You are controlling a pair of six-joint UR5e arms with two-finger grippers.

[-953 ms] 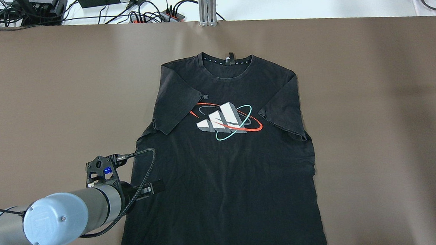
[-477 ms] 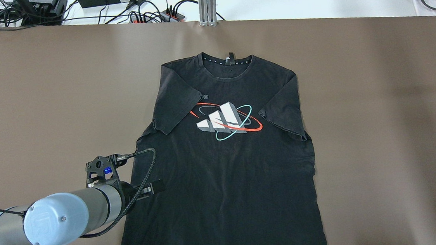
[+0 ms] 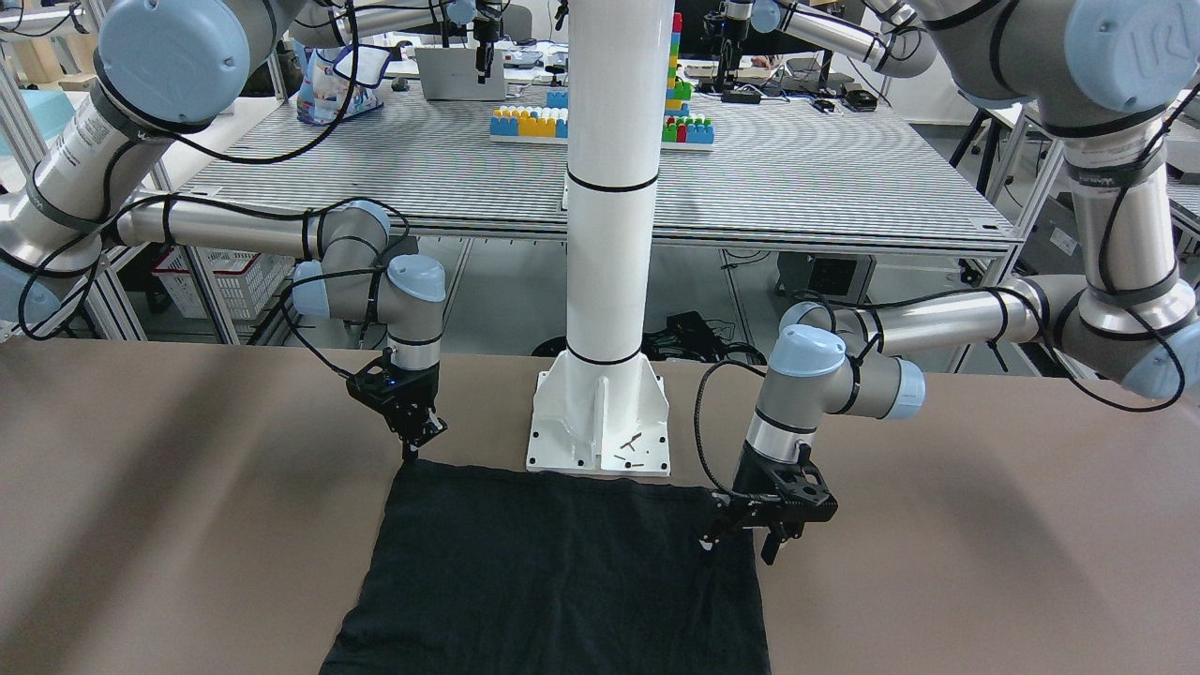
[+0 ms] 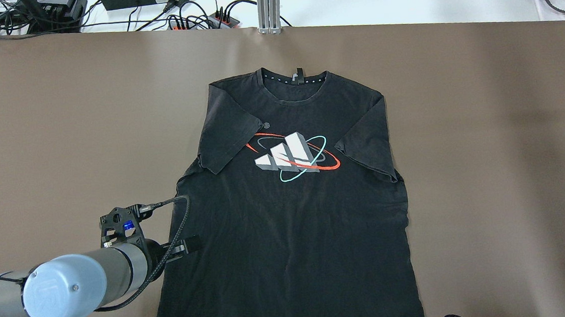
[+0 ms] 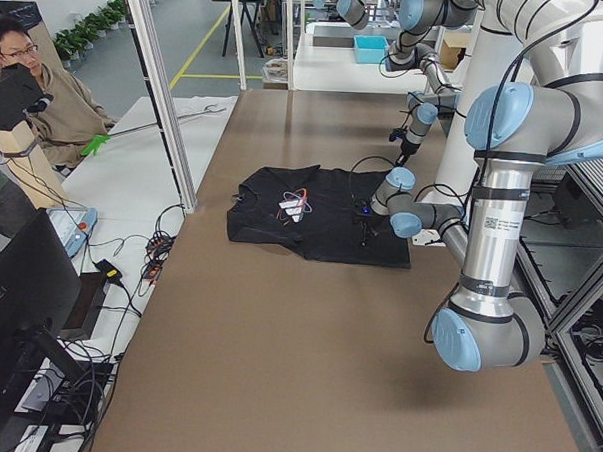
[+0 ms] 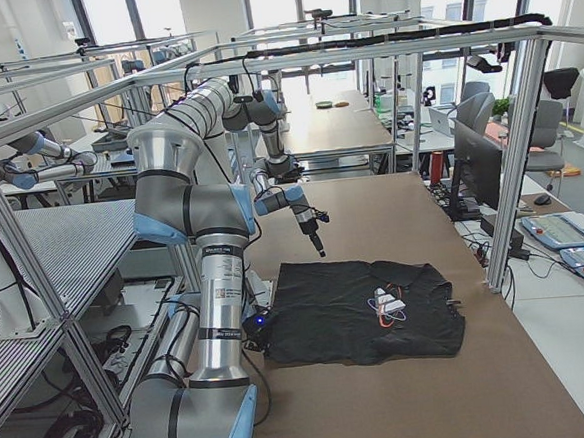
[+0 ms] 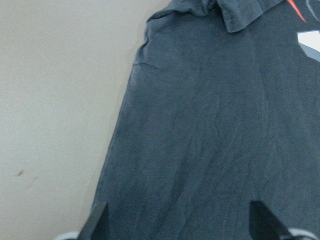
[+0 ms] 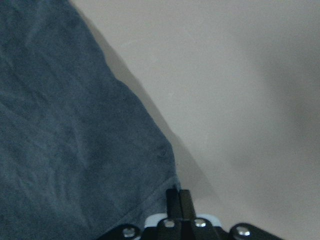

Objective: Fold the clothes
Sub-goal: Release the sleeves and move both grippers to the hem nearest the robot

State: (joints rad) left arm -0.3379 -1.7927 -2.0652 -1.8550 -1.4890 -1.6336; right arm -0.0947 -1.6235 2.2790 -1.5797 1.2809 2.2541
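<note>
The left arm has drawn back a little toward the near left, taking its left gripper (image 4: 191, 245) closer to the side edge of the black T-shirt (image 4: 289, 238). A dark tip now also shows at the near edge of the overhead view, right of the hem.

The T-shirt lies flat on the brown surface (image 4: 487, 137), print (image 4: 292, 156) up and collar (image 4: 296, 79) at the far end. Its left sleeve is folded in over the chest.

The left gripper's jaws are spread wide and grasp nothing. In the wrist view its fingers (image 7: 97, 222) stand over the cloth, one just at the shirt's left edge.

The right gripper (image 3: 411, 450) points down at the shirt's near right hem corner. Its jaws are clenched together, with cloth between them.
</note>
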